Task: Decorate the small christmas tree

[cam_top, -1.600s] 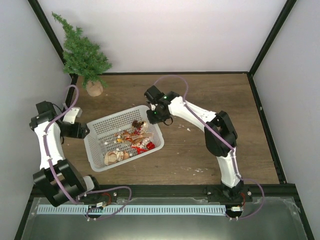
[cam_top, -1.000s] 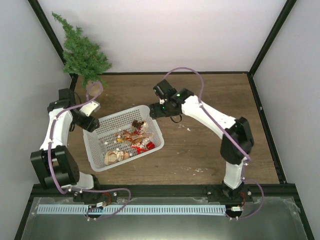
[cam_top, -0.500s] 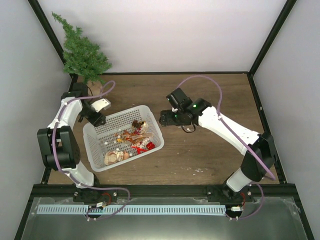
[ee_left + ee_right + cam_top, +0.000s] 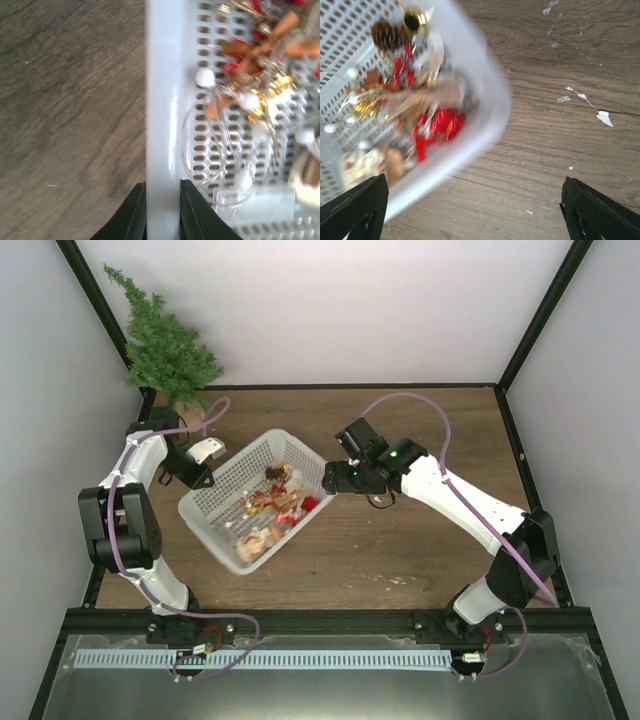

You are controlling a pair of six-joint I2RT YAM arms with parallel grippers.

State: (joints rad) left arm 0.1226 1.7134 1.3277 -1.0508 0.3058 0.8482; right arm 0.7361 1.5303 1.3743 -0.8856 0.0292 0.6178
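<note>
The small christmas tree (image 4: 165, 350) stands in the far left corner, its tan base (image 4: 190, 416) partly behind a purple cable. A white perforated basket (image 4: 213, 495) lies slanted on the wooden table, with several ornaments (image 4: 280, 502) in red, gold and tan inside. My left gripper (image 4: 203, 478) is shut on the basket's rim (image 4: 162, 100); both black fingers (image 4: 135, 215) press its sides at my left gripper (image 4: 163, 212). My right gripper (image 4: 335, 478) hangs open by the basket's right corner (image 4: 490, 100). In the right wrist view, bare wood lies under my right gripper (image 4: 475, 210).
White flecks (image 4: 585, 102) lie on the wood right of the basket, more near the front (image 4: 395, 580). Black frame posts and pale walls enclose the table. A string of white beads on wire (image 4: 245, 100) lies among the ornaments.
My left gripper has closed onto the basket's rim. The basket has turned and slid right, its ornaments shifting. My right gripper has opened, moving up and right.
</note>
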